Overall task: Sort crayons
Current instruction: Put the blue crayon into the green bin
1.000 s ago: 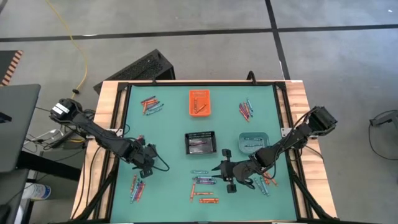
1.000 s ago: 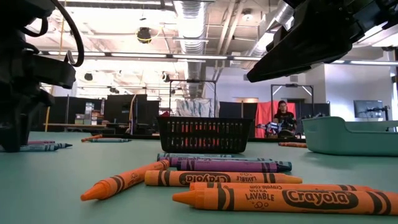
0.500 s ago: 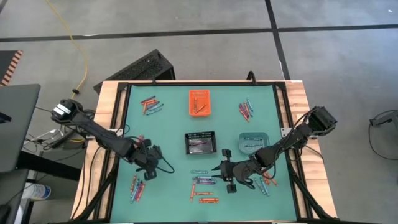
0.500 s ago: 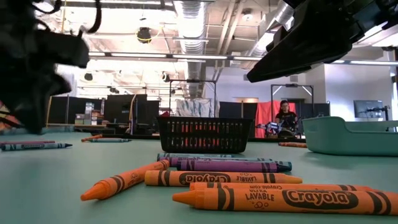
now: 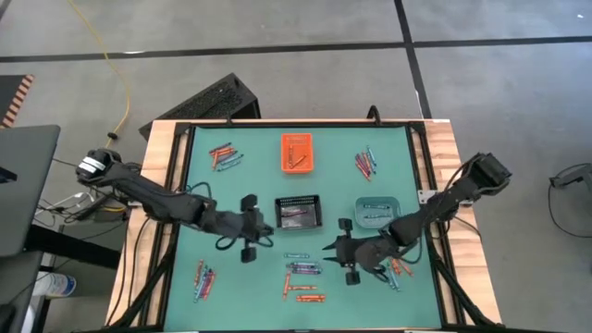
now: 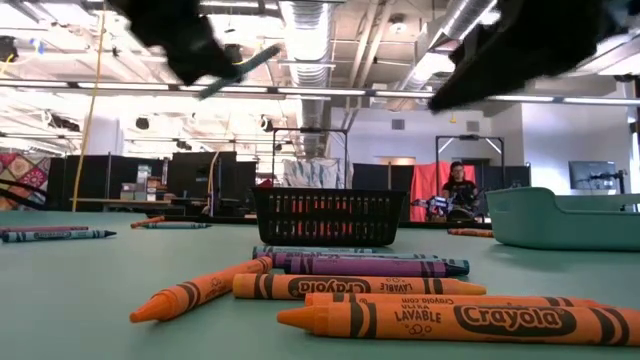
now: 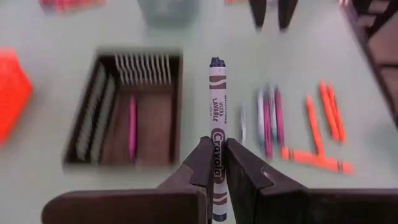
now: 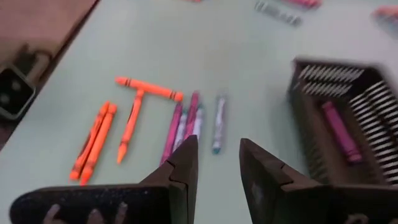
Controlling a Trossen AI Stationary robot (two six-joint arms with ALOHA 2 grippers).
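My left gripper (image 5: pixel 265 231) hangs over the table's middle, just left of the black mesh bin (image 5: pixel 298 213), shut on a teal crayon (image 7: pixel 217 106). In the low view, gripper and crayon (image 6: pixel 240 68) show high above the table. A pink-purple crayon (image 7: pixel 132 127) lies in the mesh bin (image 7: pixel 127 112). My right gripper (image 5: pixel 328 248) is open above the near-middle crayons (image 5: pixel 303 277), with nothing between its fingers (image 8: pixel 186 163). Orange crayons (image 8: pixel 102 140) and purple crayons (image 8: pixel 186 124) lie flat below it. My left gripper pinches the teal crayon's paper-wrapped rear half (image 7: pixel 217 155) between its two fingers. The crayon lies along the fingers, its front half sticking out past the fingertips. The fingers slant downward toward the table's right. The crayon is lifted clear of the table.
An orange bin (image 5: pixel 297 153) stands at the far middle and a teal bin (image 5: pixel 377 212) right of the mesh bin. More crayon piles lie at the far left (image 5: pixel 225 154), far right (image 5: pixel 366 164), near left (image 5: pixel 203 280) and near right (image 5: pixel 398 270).
My left gripper has risen from beside the near-left crayon pile and swung toward the table's right, up to the mesh bin. It has tipped from pointing steeply down to a shallower slant. The teal crayon has come up with it, clear of the table.
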